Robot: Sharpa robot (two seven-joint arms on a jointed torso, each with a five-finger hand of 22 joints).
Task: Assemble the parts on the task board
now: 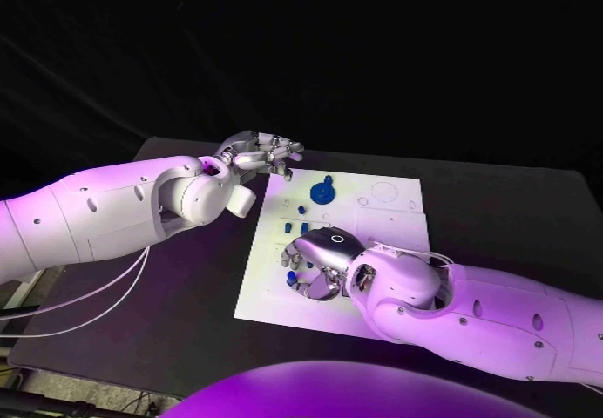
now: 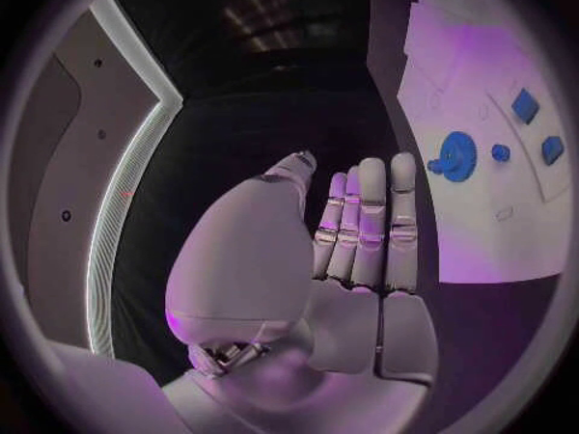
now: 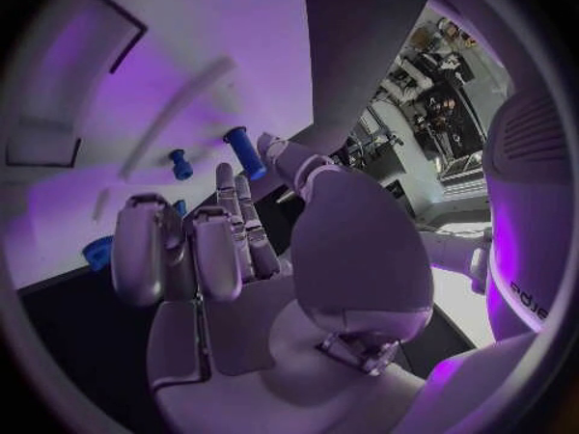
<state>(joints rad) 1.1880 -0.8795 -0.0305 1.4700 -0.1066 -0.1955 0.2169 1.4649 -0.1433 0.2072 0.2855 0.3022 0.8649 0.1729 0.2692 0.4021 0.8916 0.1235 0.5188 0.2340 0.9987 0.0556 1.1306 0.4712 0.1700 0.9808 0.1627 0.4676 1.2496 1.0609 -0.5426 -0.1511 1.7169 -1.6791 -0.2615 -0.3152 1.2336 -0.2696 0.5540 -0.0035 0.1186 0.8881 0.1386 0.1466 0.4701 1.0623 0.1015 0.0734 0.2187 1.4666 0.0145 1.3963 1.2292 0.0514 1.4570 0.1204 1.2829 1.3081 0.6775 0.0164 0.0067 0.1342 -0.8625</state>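
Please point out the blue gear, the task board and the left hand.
blue gear (image 2: 454, 154): left wrist view, its round face.
task board (image 1: 389, 222): head view, bare white surface.
left hand (image 1: 261, 151): head view, middle of hand.

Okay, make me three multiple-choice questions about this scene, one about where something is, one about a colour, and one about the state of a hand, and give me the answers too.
1. Where is the right hand?
A. over the task board
B. off the table
C. on the left arm

2. What colour is the gear on the board?
A. red
B. blue
C. green

3. What is the left hand holding?
A. a screwdriver
B. the board
C. nothing

Answers: 1 A, the head view shows it above the white plate. 2 B, it is blue in the left wrist view. 3 C, its fingers are straight and hold nothing.
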